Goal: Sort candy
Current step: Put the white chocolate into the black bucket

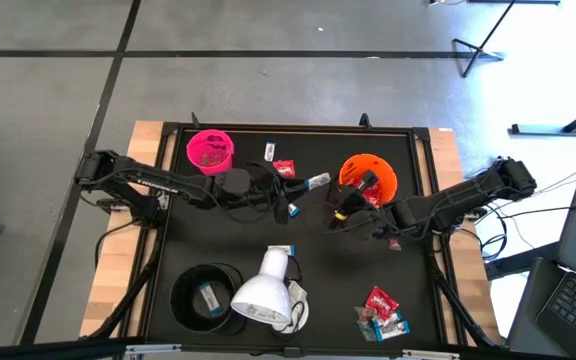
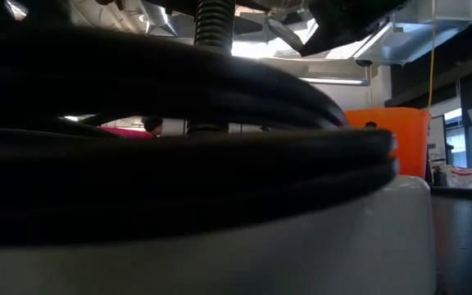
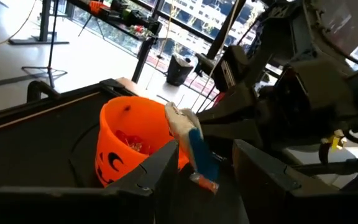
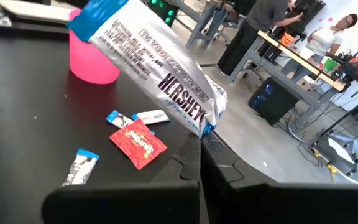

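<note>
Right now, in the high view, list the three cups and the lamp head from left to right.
Black round cup → pink plastic cup → white domed lamp head → orange plastic pumpkin-face cup.

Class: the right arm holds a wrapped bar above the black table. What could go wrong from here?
1. The right pincer pinches the Hershey's bar only by one end, so it may slip out.
2. The left pincer, open and empty, is close to the right arm by the orange cup. They could collide or tip the cup.
</note>
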### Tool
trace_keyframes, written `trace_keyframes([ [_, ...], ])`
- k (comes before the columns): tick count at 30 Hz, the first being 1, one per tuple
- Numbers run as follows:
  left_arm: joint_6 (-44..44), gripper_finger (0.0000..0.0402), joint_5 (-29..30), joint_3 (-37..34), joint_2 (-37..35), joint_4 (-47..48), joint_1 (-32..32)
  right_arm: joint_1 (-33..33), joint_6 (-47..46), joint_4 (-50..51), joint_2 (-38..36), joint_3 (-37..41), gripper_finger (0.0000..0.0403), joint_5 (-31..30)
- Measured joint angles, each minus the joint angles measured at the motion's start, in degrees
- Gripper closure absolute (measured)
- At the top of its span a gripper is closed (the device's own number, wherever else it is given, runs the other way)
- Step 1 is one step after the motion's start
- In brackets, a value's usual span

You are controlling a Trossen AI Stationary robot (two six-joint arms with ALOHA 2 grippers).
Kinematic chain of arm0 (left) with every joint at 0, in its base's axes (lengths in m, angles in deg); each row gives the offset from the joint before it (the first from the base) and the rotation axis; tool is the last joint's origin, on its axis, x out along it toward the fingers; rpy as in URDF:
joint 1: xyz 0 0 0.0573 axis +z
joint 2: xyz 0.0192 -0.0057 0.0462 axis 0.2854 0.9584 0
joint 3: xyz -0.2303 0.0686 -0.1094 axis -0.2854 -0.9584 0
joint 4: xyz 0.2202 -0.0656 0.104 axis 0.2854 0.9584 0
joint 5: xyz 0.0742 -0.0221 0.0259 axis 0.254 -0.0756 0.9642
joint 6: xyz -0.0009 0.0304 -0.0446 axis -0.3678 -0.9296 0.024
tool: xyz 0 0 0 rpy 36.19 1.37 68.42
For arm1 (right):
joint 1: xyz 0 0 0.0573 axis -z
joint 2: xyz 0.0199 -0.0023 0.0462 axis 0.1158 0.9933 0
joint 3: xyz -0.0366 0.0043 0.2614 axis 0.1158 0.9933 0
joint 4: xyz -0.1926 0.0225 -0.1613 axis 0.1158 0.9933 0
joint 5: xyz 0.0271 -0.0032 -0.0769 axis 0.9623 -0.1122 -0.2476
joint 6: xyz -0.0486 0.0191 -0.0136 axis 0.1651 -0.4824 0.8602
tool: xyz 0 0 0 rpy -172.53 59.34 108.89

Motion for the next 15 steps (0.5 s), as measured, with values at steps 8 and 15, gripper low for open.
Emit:
trace_keyframes([
  [8, 0.04, 0.0257, 0.35, 0.00, 0.00, -0.13, -0.07, -0.04, 2.93, -0.04, 1.65, -2.83, 0.0403, -0.21],
  [15, 0.11, 0.0257, 0.37, 0.04, 1.93, 0.31, 0.00, -0.07, 4.29, -0.23, 3.04, -4.55, 0.0403, 0.37],
])
